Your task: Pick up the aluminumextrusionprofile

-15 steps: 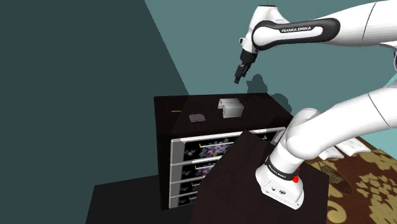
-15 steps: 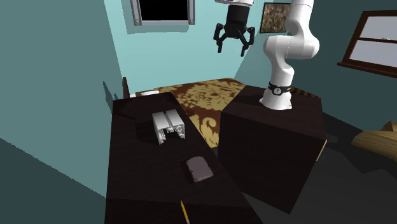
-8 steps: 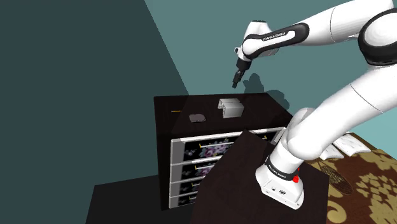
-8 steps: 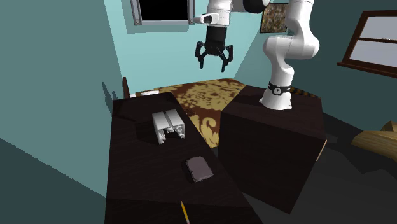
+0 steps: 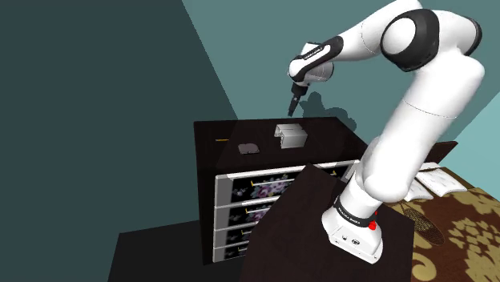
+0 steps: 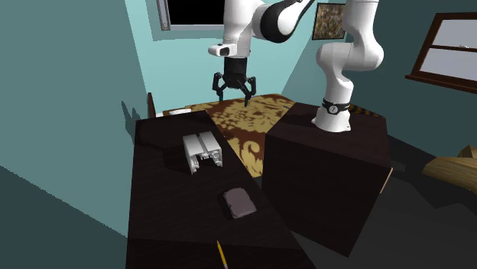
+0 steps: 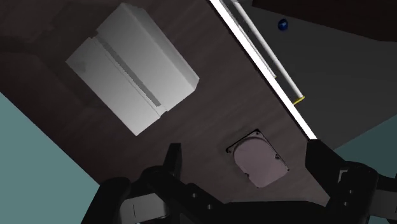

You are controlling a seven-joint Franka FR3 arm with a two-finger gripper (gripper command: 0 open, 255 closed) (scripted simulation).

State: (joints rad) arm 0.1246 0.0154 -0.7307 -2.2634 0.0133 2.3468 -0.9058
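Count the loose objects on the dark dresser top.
3, in a row: the pale profile, a grey flat piece in the middle, a thin yellow stick. None seems hidden.

On the dark dresser top (image 6: 157,191), a pale grey grooved block (image 6: 201,150), a small grey rounded flat case (image 6: 238,202) and a thin yellow pencil (image 6: 221,254) lie well apart, with bare surface between them. Open air separates the block from the black gripper (image 6: 233,95), which hangs above with its fingers spread. A teal wall (image 6: 92,115) flanks one long edge and the dark box stand (image 6: 321,176) the other.

My gripper (image 7: 244,151) hovers, fingers (image 7: 172,159) spread, over the dark top (image 7: 210,102); a grey slab (image 7: 257,162) lies untouched between them, the pale profile (image 7: 130,67) farther off.
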